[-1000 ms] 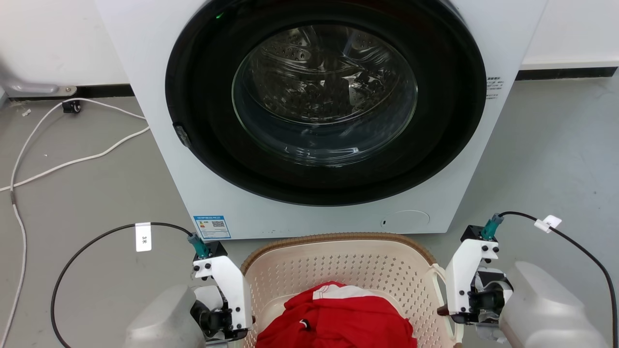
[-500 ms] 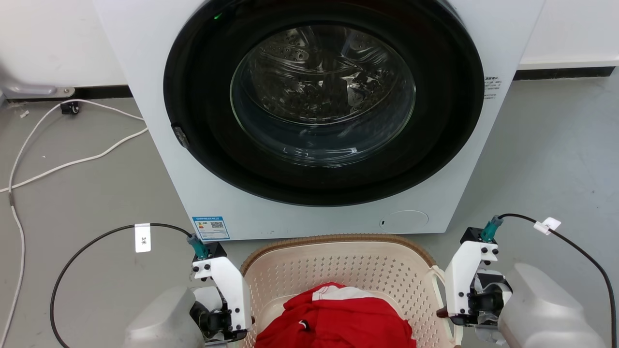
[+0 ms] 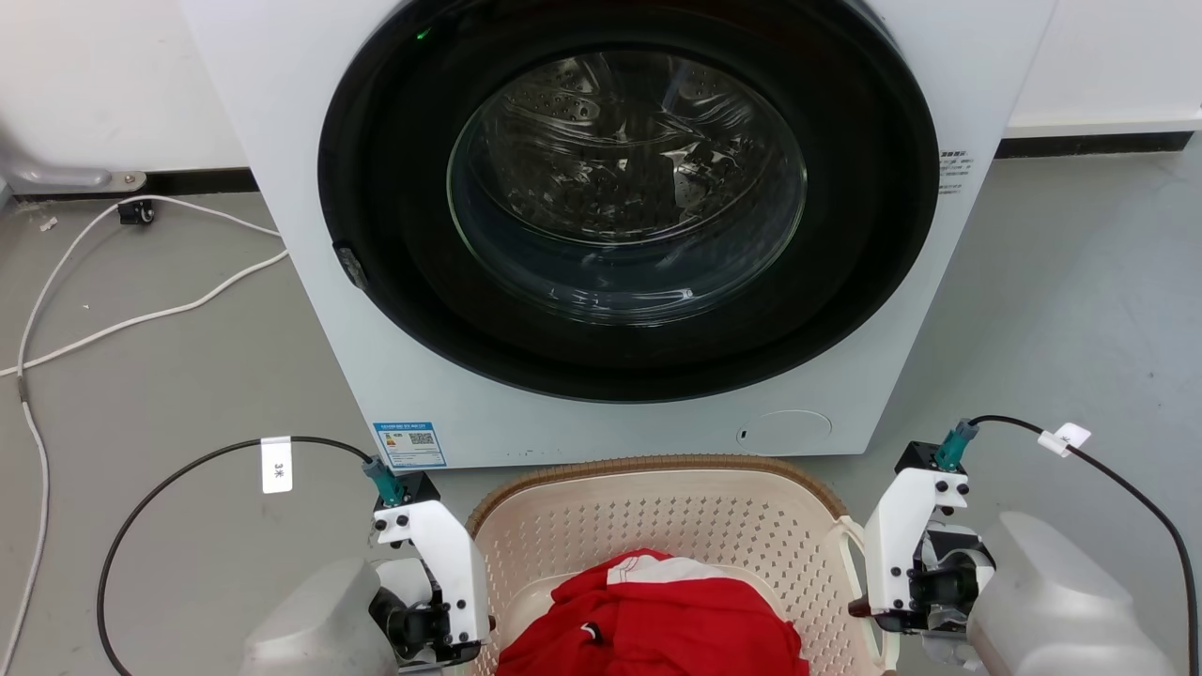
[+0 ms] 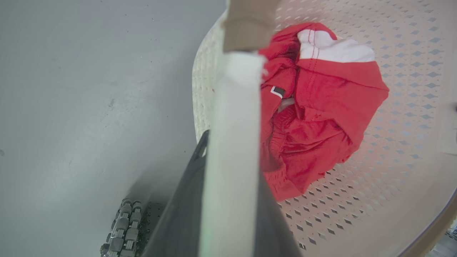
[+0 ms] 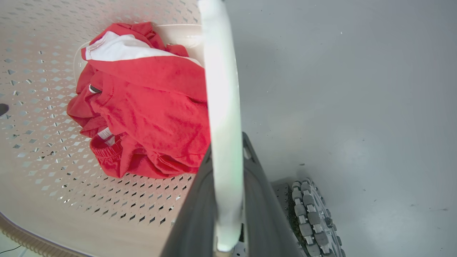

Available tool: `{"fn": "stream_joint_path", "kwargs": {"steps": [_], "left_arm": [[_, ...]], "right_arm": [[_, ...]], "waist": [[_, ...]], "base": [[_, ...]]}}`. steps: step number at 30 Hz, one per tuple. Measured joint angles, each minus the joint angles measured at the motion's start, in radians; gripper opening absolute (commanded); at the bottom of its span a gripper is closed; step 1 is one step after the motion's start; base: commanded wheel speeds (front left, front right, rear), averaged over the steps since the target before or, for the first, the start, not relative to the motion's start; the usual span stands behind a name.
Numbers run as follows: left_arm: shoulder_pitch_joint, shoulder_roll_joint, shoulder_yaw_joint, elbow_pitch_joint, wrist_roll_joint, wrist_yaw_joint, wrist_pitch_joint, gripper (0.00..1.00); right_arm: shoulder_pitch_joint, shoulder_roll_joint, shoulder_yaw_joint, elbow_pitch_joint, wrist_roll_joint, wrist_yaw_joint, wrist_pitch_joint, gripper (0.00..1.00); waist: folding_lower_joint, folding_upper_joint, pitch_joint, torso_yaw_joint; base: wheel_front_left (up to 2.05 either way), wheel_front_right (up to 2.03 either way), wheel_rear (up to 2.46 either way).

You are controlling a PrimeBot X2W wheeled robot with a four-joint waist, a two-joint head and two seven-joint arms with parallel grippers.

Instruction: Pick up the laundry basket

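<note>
Gripping with left gripper [image 4: 232, 160] and right gripper [image 5: 226, 150], both closed on white side handles [image 4: 232, 107] of the cream perforated plastic laundry basket [image 3: 657, 526], before the white washing machine [image 3: 620, 188]. Probably light, stiff, one red garment [image 3: 657, 620] inside; best lifted level.

Two claws: the left claw [image 4: 232, 153] and the right claw [image 5: 228, 142]. One laundry basket [image 3: 657, 507] sits between them. It has two white handles: the left handle [image 4: 235, 107] is clamped between the left claw's fingers and the right handle [image 5: 221, 89] between the right claw's. One red garment [image 3: 657, 624] lies inside. One washing machine [image 3: 272, 113] stands beyond both claws. Two black cables: the left cable [image 3: 188, 465] is outward of the left claw and the right cable [image 3: 1127, 479] outward of the right, each with one white tag.
</note>
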Motion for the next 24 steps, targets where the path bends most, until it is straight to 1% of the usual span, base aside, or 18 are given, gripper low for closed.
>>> {"fn": "stream_joint_path", "kwargs": {"steps": [24], "left_arm": [[-0.001, -0.002, -0.027, 0.004, -0.03, 0.0, -0.012, 0.0]], "right_arm": [[0.01, 0.005, -0.059, 0.0, -0.055, 0.0, -0.001, 0.0]], "waist": [[0.0, 0.0, 0.0, -0.002]], "base": [[0.0, 0.0, 0.0]]}}
